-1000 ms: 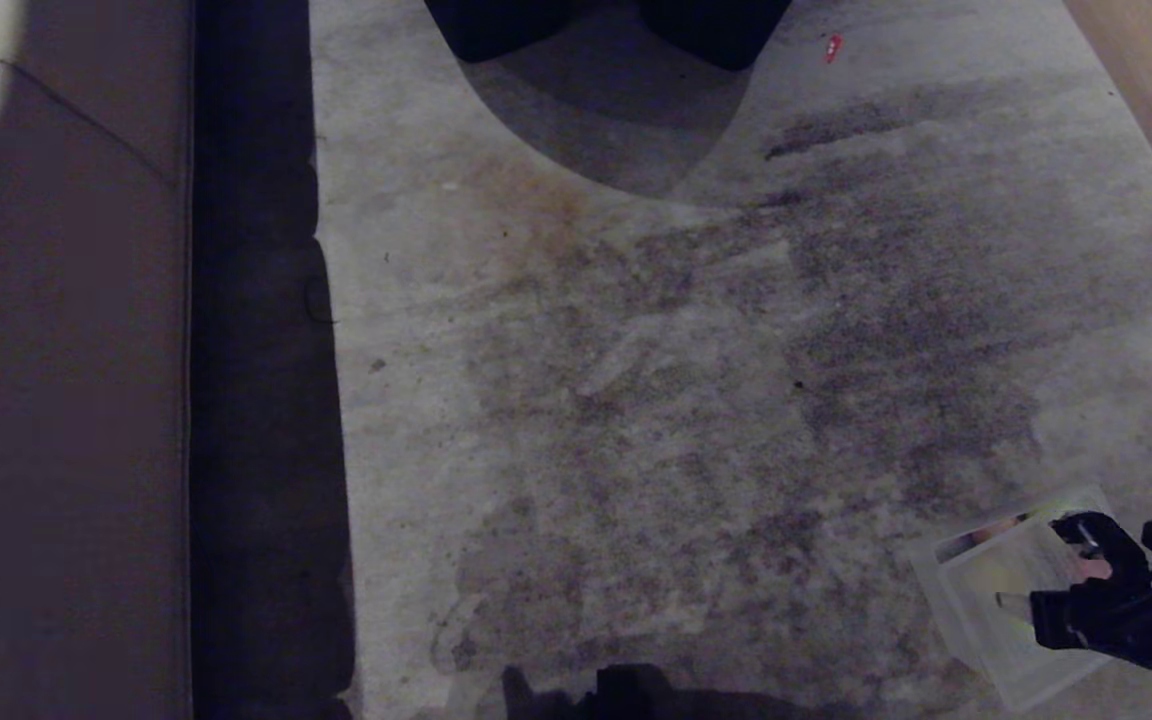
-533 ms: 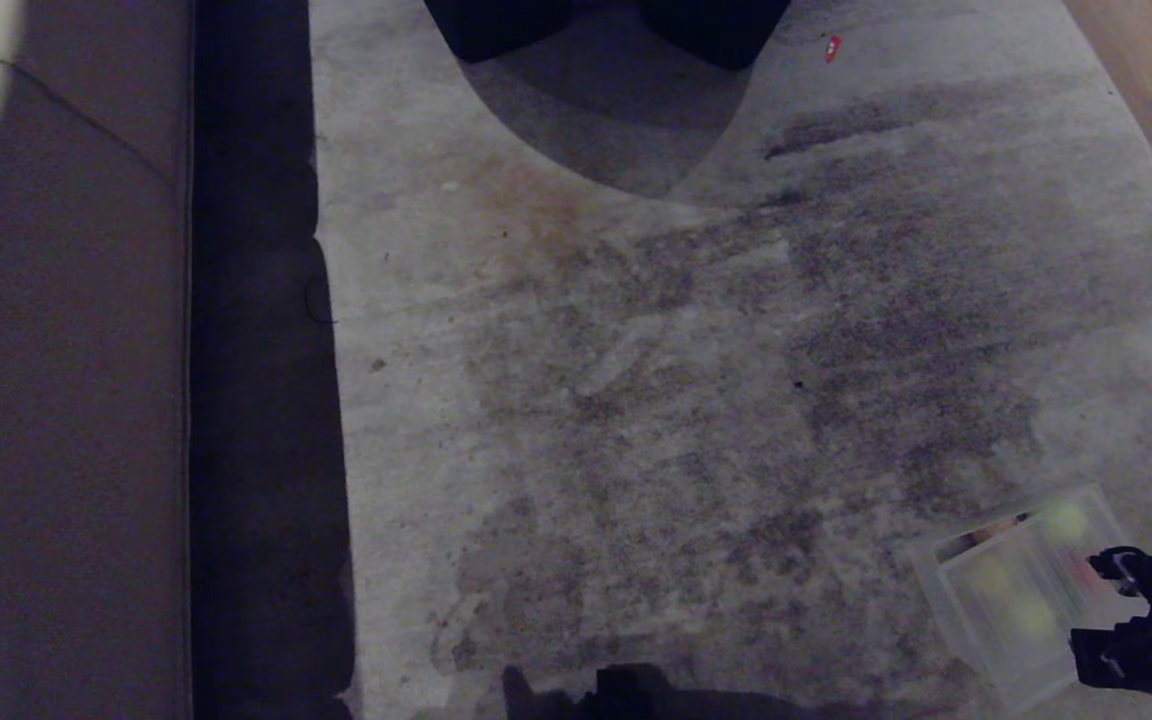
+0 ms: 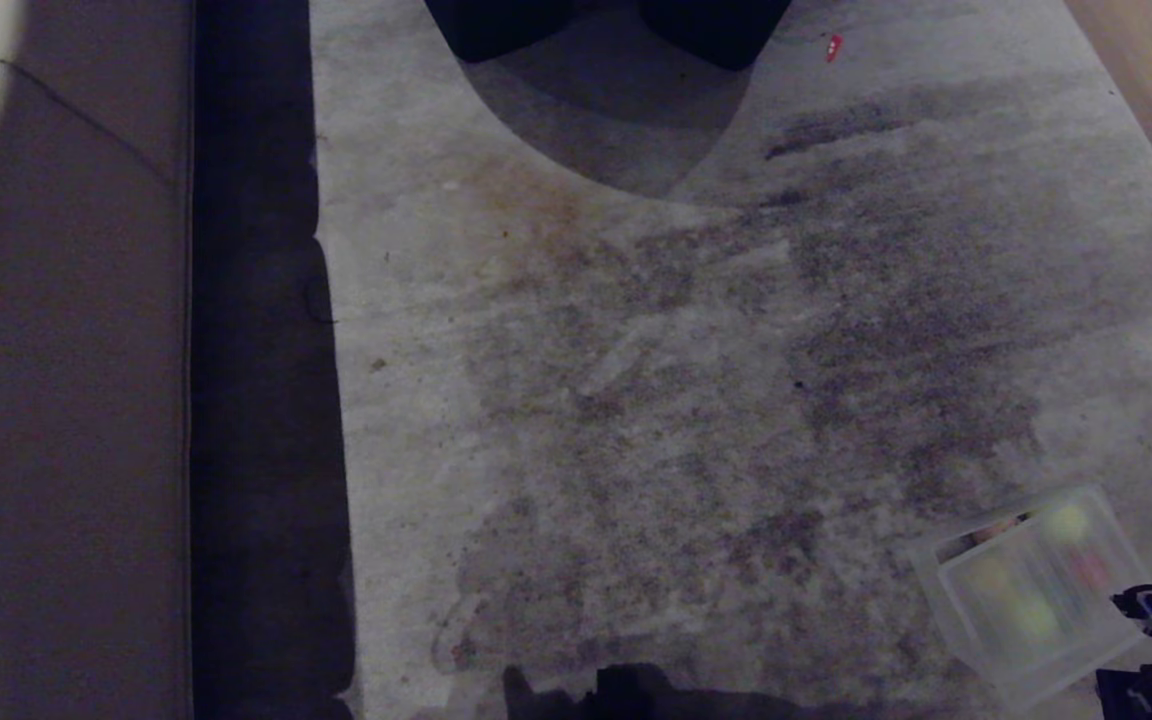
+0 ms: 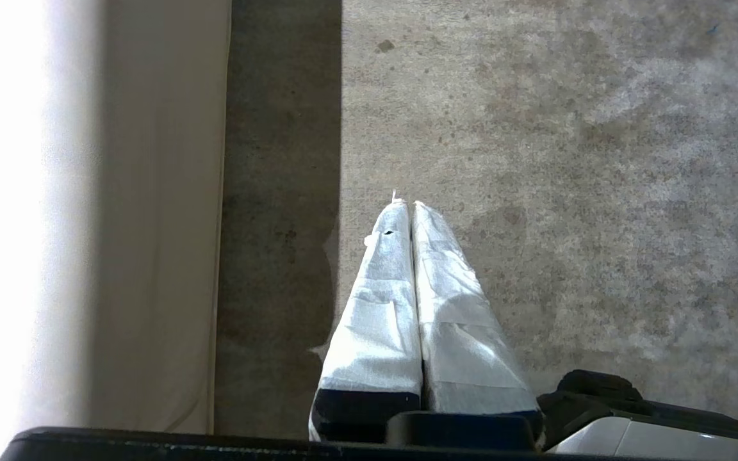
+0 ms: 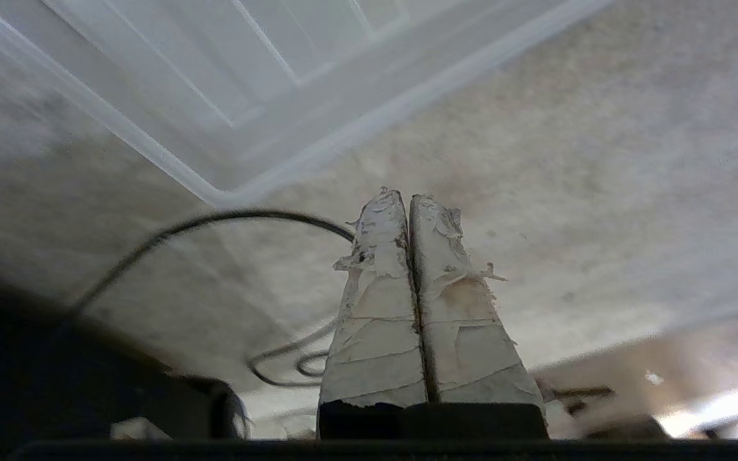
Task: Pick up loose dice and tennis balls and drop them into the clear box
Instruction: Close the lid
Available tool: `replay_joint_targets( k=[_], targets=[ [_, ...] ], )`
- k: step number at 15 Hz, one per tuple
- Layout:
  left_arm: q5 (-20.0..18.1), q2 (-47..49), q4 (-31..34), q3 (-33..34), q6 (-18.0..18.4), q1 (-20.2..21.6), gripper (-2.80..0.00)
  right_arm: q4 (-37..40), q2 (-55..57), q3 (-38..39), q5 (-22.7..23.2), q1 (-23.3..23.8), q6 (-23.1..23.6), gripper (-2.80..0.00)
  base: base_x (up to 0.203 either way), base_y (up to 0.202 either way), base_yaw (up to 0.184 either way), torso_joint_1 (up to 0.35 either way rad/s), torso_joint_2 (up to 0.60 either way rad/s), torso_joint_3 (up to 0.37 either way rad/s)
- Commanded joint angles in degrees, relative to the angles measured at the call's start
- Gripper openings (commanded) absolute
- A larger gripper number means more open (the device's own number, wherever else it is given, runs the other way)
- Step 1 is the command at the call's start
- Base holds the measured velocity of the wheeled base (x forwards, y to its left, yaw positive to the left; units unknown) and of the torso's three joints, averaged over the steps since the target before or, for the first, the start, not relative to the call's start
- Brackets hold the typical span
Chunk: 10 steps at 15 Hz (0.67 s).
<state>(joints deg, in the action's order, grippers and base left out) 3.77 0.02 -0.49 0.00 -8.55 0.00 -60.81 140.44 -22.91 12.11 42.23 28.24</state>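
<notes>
My right end effector (image 5: 409, 200) is closed on nothing just off a corner of the clear box (image 3: 946, 585) on the stained floor (image 3: 686, 400), yellow-green tennis balls (image 3: 1067, 521) blurred inside, while my left end effector (image 4: 406, 206), closed too, hangs parked.

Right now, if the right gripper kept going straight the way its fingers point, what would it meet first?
Probably the bare floor. In its wrist view the shut right gripper points at the floor just outside the clear box's corner rim, not into the box. Depth is unclear, so a brush with that rim cannot be ruled out.
</notes>
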Motion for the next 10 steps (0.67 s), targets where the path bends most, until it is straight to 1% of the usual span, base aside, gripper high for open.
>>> replay_joint_targets(
  k=[1, 3, 4, 6, 7, 8, 10],
  targets=[
    [0.08, -0.02, -0.04, 0.00, -0.07, 0.00, -2.80, -0.51, -0.77, 0.78, 1.29, 0.89, 0.13, -2.80, 0.000, 0.000, 0.000, 0.000, 0.00, 0.000],
    [0.03, -0.01, -0.04, 0.00, -0.07, 0.00, -2.80, -1.10, -2.69, 2.22, 3.91, 4.45, 0.74, -2.80, 0.000, 0.000, 0.000, 0.000, 0.00, 0.000],
    [0.10, 0.03, -0.04, 0.00, -0.07, 0.00, -2.80, -1.35, -3.11, 2.24, 4.43, 6.40, 1.13, -2.80, 0.000, 0.000, 0.000, 0.000, 0.00, 0.000],
    [0.02, -0.02, -0.04, 0.00, -0.07, 0.00, -2.80, -6.28, -2.97, 2.53, 6.02, 9.02, 2.79, -2.80, 0.000, 0.000, 0.000, 0.000, 0.00, 0.000],
    [0.08, 0.05, -0.04, 0.00, -0.07, 0.00, -2.80, -8.41, -2.38, 3.04, 8.06, 9.34, 3.13, -2.80, 0.000, 0.000, 0.000, 0.000, 0.00, 0.000],
    [0.10, 0.00, -0.04, 0.00, -0.07, 0.00, -2.80, -9.11, -1.59, 3.77, 9.16, 9.28, 3.29, -2.80, 0.000, 0.000, 0.000, 0.000, 0.00, 0.000],
    [0.01, 0.06, -0.04, 0.00, -0.07, 0.00, -2.80, -9.91, 0.12, 4.69, 10.05, 8.35, 4.35, -2.80, 0.000, 0.000, 0.000, 0.000, 0.00, 0.000]
  ],
)
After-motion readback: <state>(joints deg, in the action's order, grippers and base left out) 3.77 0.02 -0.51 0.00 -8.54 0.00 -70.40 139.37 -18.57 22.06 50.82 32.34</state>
